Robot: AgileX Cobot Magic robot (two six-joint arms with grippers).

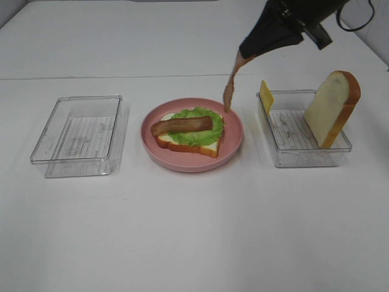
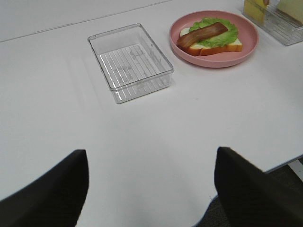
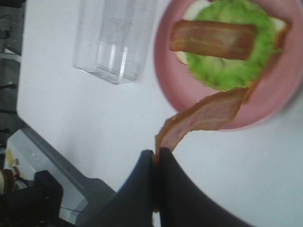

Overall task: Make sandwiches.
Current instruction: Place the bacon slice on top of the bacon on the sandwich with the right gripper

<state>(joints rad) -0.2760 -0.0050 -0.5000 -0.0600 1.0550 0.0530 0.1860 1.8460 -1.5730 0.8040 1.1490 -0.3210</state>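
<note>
A partial sandwich [image 1: 189, 131] lies on the pink plate [image 1: 231, 149]: one bread slice, green lettuce and one brown bacon strip [image 1: 182, 126]. It also shows in the left wrist view [image 2: 209, 35] and the right wrist view [image 3: 227, 42]. My right gripper [image 1: 243, 56] is shut on a second bacon strip [image 1: 230, 88], which hangs above the plate's far right edge; the right wrist view shows the strip [image 3: 203, 118] pinched at its end. My left gripper [image 2: 151, 189] is open and empty, well back from the plate.
An empty clear tray [image 1: 79, 135] stands left of the plate. A clear tray [image 1: 301, 131] on the right holds an upright bread slice [image 1: 333, 106] and a yellow cheese square [image 1: 266, 94]. The table's front edge shows in the left wrist view [image 2: 289, 161].
</note>
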